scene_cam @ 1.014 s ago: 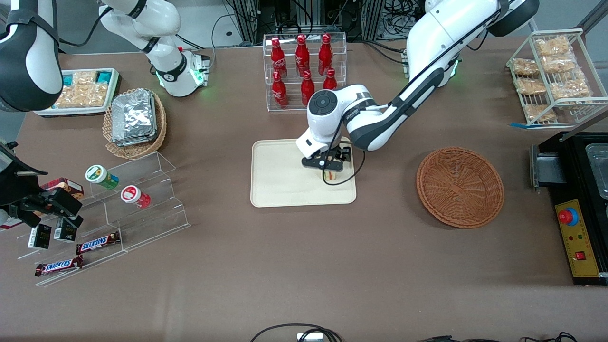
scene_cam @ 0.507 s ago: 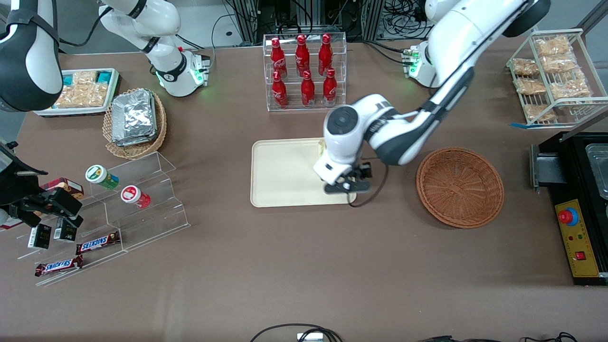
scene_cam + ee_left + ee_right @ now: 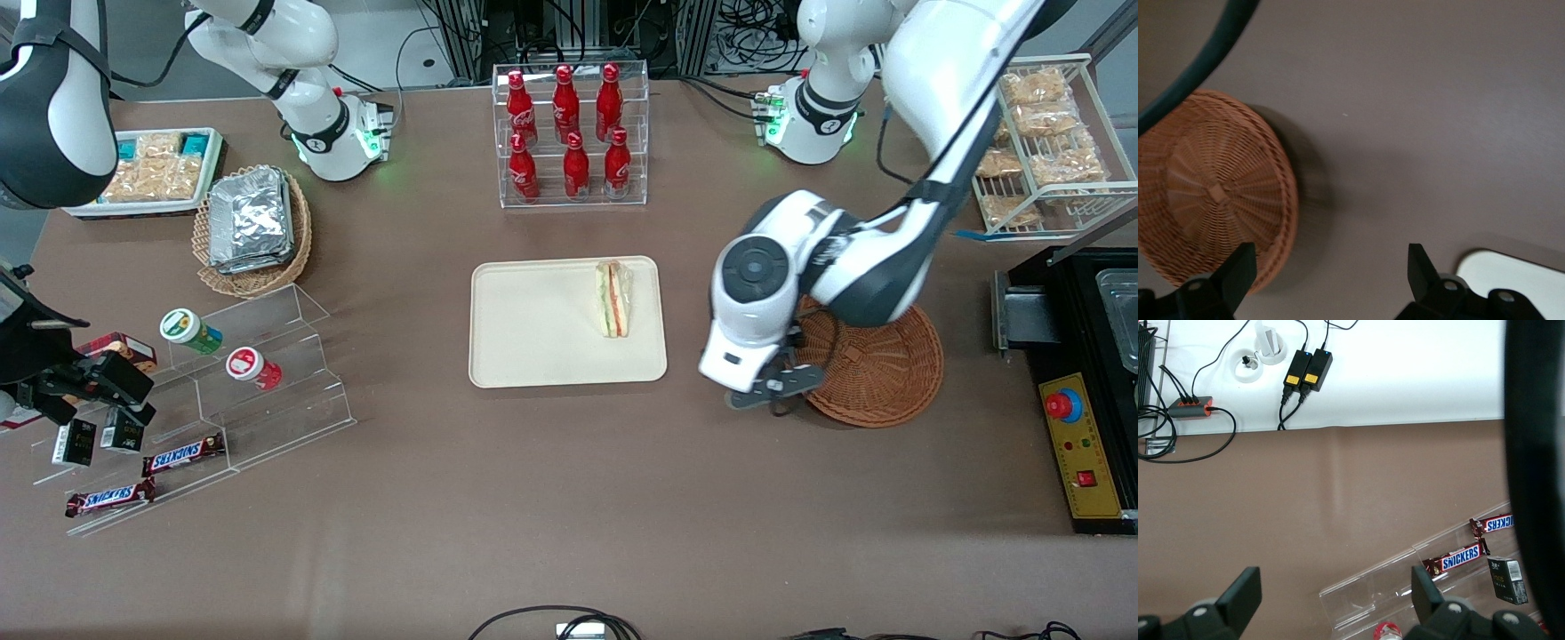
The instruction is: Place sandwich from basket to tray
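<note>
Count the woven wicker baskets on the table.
2. The round reddish-brown wicker basket lies beside the cream tray, partly under the open, empty left gripper. The lighter tan basket of foil packets lies toward the parked arm's end.

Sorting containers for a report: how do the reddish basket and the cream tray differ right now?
The basket is round, woven and holds nothing; the tray is rectangular, smooth, and carries the sandwich. The open gripper hangs over the basket's edge, apart from the tray. Both sit on the table.
</note>
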